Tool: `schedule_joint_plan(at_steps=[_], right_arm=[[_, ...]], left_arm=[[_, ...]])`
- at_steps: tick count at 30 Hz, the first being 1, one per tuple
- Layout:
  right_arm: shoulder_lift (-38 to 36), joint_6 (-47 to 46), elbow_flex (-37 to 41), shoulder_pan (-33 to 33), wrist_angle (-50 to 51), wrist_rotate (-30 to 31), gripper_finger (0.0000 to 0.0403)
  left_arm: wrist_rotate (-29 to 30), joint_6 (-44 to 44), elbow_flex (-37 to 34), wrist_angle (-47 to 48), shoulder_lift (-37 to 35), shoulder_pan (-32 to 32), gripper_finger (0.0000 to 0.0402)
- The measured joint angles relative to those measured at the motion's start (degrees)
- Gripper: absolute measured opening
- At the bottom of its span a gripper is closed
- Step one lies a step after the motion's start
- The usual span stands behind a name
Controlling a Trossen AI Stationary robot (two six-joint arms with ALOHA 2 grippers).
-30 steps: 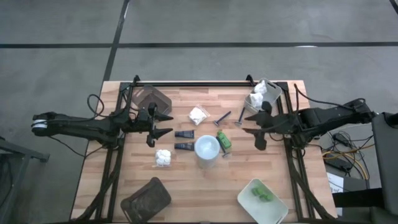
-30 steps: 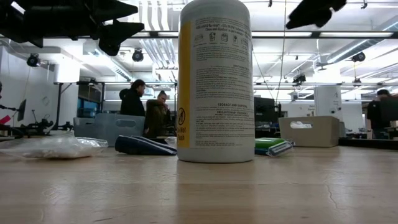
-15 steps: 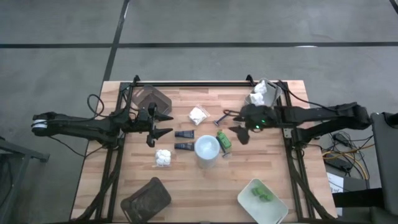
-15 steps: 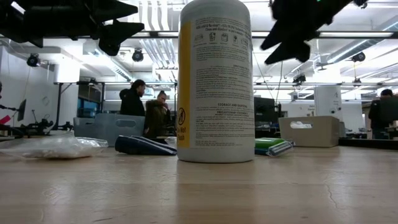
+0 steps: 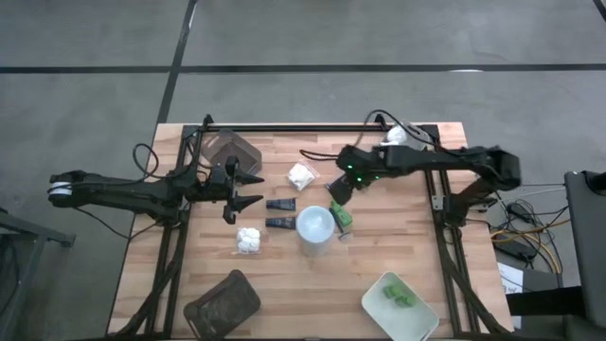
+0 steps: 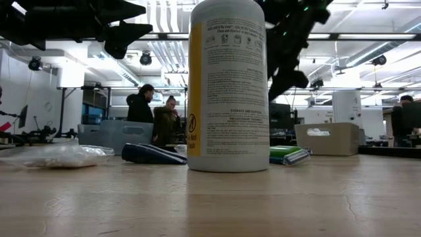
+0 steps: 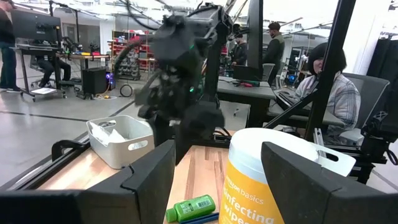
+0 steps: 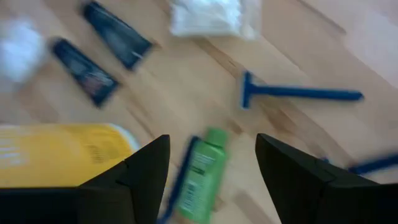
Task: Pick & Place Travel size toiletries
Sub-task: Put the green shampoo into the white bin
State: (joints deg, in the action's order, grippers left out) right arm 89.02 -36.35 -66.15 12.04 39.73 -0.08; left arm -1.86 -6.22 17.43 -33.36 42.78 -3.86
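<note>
The right gripper [image 5: 338, 189] is being held with jaws wide apart and nothing between them, hovering above the table [image 5: 407, 237] just over the small green bottle [image 5: 340, 213], w/ its two dark fingers [image 8: 292, 177] framing that bottle [image 8: 201, 174] in the right wrist view. Compared w/ a second ago, the right arm is being seen much further in toward the table's middle: it was parked near the white tray [image 5: 398, 137] at the far right corner, and is now being stretched across to the cluster of toiletries. Judged from this, a reach for the green bottle is being set up; no grasp is being made yet. Around that spot, a blue razor [image 8: 298, 93] is lying just beyond the green bottle, a white packet [image 5: 301, 175] further off, two dark tubes [image 5: 279, 213] toward the left, and the big yellow white-capped bottle [image 5: 315, 227] is standing upright just beside the green one. Another white packet [image 5: 248, 240] is lying nearer the front. The left gripper [image 5: 244, 189] is being kept idle over the table's left side, jaws open, empty, apparently unmoved. Green pieces are already lying in the front-right white tray [image 5: 379, 308], so approx. part of the sorting appears done.
</note>
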Motion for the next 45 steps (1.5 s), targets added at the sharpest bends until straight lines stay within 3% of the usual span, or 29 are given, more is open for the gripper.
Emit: schedule_joint_plan(at_steps=[9,21,45], right_arm=[[9.26,0.75,-4.70,0.71,1.85,-0.19,0.0215],[14.08,0.32,-4.07,-0.29,1.90,-3.19,0.0224],[17.98,0.28,-0.62,-0.40,-5.32,-2.96,0.0148]], left_arm=[[0.01,0.01,0.00,0.00,0.00,0.00,0.0243],[-0.01,0.20,-0.89,0.03,-0.02,0.00,0.0243],[-0.01,0.20,-2.84,0.00,0.04,0.01,0.0243]])
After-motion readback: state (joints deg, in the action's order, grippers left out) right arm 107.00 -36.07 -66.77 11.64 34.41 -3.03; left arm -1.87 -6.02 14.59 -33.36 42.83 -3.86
